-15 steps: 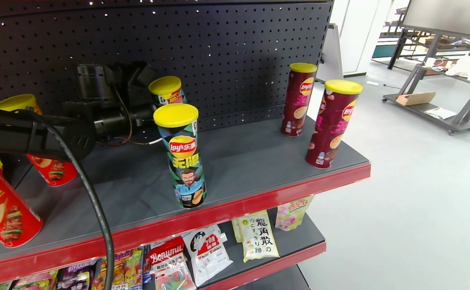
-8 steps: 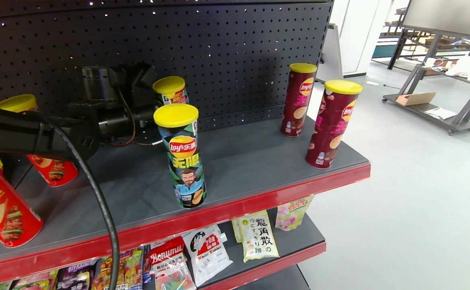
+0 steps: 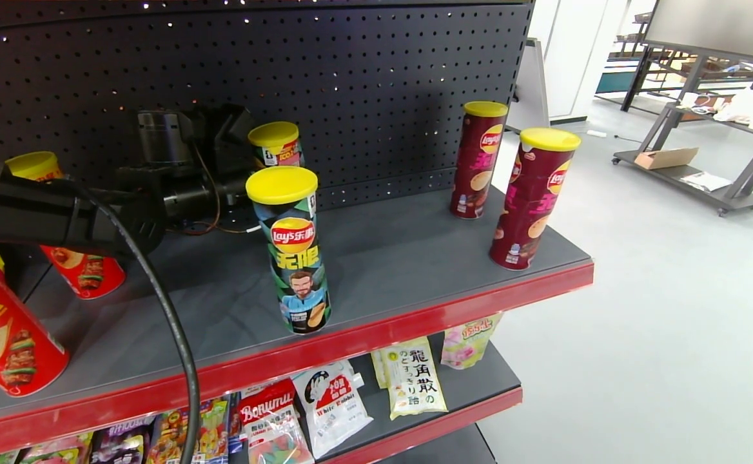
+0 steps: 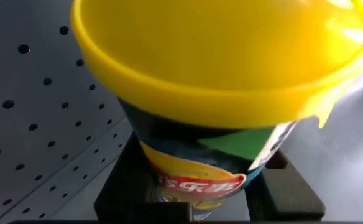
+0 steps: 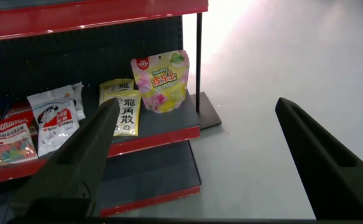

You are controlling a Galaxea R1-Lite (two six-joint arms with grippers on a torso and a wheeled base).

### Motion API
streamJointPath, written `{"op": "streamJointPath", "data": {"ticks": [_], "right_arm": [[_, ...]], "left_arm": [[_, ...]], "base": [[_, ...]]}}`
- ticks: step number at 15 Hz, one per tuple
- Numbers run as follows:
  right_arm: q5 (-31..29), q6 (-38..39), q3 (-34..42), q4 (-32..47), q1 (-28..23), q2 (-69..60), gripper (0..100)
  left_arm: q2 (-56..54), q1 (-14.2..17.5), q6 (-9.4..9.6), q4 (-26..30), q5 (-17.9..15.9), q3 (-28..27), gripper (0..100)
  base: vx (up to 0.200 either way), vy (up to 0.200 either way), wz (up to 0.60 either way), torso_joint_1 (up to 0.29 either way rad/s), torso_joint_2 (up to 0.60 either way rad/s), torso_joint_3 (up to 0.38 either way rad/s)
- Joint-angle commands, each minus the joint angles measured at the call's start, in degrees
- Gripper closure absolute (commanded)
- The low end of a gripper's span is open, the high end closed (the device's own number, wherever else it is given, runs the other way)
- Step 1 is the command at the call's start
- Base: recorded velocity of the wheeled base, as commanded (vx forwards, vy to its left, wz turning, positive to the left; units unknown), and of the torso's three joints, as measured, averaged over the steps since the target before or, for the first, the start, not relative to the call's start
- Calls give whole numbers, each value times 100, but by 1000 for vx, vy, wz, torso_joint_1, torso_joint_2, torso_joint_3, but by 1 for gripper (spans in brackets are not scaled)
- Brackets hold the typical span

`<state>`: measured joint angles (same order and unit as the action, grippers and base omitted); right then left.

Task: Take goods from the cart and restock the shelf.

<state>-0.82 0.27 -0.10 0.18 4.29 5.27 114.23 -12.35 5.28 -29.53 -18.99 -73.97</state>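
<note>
My left gripper (image 3: 242,173) is at the back of the grey top shelf (image 3: 402,258), close to the black pegboard (image 3: 351,84). It is shut on a teal chip can with a yellow lid (image 3: 276,144); the left wrist view has that can (image 4: 219,81) between both fingers (image 4: 122,193). Its base is hidden behind a second teal can (image 3: 296,258) standing near the shelf's red front edge. My right gripper (image 5: 200,155) hangs open and empty, low beside the lower shelves.
Two maroon cans (image 3: 478,161) (image 3: 531,200) stand at the shelf's right end. Red cans (image 3: 2,328) (image 3: 83,270) stand at the left. Snack bags (image 3: 409,377) lie on the shelf below. Grey bare shelf lies between the teal and maroon cans.
My left arm has shifted slightly to the right along the pegboard, carrying the held can with it. The other cans have stayed put.
</note>
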Motion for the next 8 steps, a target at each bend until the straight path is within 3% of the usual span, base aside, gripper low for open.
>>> {"op": "streamJointPath", "data": {"ticks": [1,2,3,8], "right_arm": [[3,0,1,-1,2,9,0],[-6,0,1,-1,2,9,0],[3,0,1,-1,2,9,0],[-6,0,1,-1,2,9,0]], "left_arm": [[65,-4,-1,8,1,-47,100],[74,-4,-1,-1,1,-56,100],[74,-4,-1,-9,1,-56,0],[65,4,-1,8,10,-38,0]], "base": [[0,0,0,0,0,0],[0,0,0,0,0,0],[0,0,0,0,0,0],[0,0,0,0,0,0]]}}
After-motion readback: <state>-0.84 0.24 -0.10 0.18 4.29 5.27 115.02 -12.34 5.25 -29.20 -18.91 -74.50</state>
